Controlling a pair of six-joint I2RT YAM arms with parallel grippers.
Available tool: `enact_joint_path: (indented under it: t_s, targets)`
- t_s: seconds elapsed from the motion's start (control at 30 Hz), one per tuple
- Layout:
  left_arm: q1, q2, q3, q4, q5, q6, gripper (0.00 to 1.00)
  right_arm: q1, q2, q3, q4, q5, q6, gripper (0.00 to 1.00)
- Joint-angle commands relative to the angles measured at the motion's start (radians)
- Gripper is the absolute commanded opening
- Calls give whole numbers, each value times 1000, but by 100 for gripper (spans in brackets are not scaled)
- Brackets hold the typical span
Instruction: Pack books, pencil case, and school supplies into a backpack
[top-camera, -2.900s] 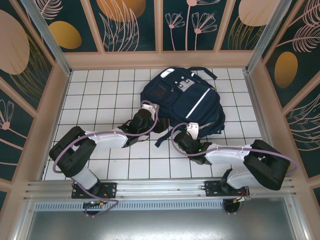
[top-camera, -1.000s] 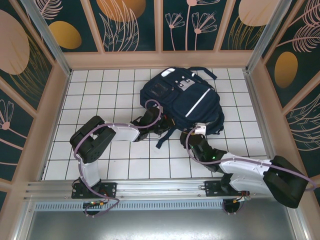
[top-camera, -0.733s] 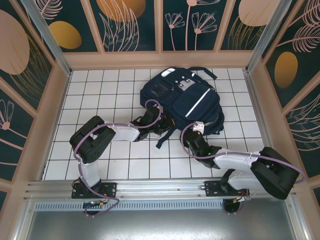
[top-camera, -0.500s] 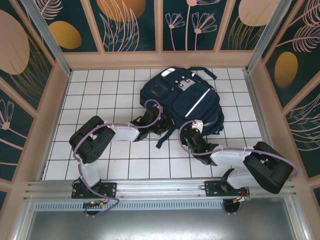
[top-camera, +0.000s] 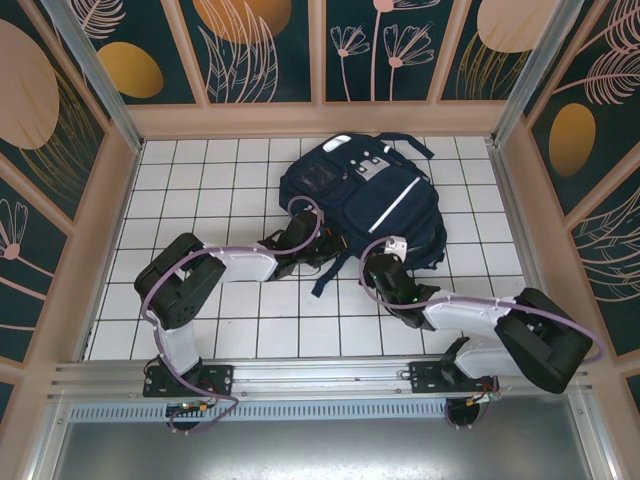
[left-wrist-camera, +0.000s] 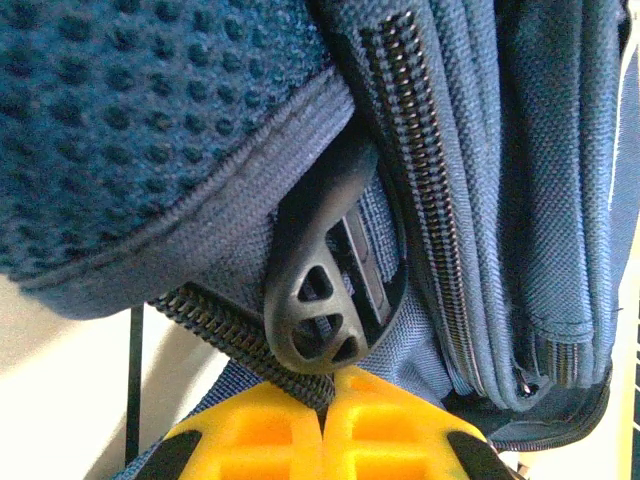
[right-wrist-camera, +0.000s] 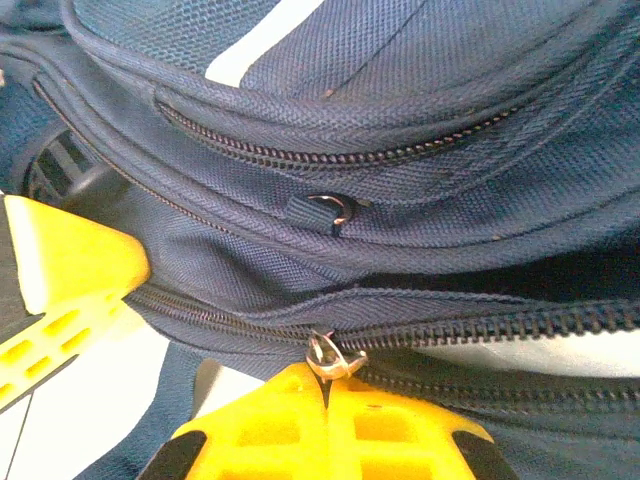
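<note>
The table (top-camera: 200, 190) carries the backpack (top-camera: 365, 200), which lies flat towards the far edge, a little right of centre, with its front pockets up. Both arms reach its near side.

The left gripper (left-wrist-camera: 323, 400) is at the backpack's near-left corner. Its jaws are pressed together against a zipper line, just below a black strap buckle (left-wrist-camera: 310, 320). Whether they pinch any fabric, I cannot tell. The right gripper (right-wrist-camera: 325, 400) is a little further right, its jaws closed on the small metal zipper pull (right-wrist-camera: 330, 357) of the lower zip.

The step in hand looks like closing that zip. The pull is a thin tab held only at its tip, so a tug off the line of the teeth could slip it free. If the left side is not truly anchored, the whole backpack may slide along with the pull instead of zipping shut. The coil could also snag where it curves round the corner.
</note>
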Motion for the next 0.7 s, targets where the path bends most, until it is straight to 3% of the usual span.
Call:
enact_joint_path:
  t_s: [0.0,0.43,0.53,0.67]
  targets:
    - [54,-74,-1,-30,-85,46,0,-37,-60,-41,-70,72,21,0]
    - [279,-217,-198,-51,-137,97,0,-98,-225,-111,-153,44,27,0]
    - [329,-224,-209,-53,-97,128,0,-110,-220,-116,-137,12,19,0]
    - [331,-247,-225,-16,-40,146,0,-102,-192,-100,-78,-49,-5,0]
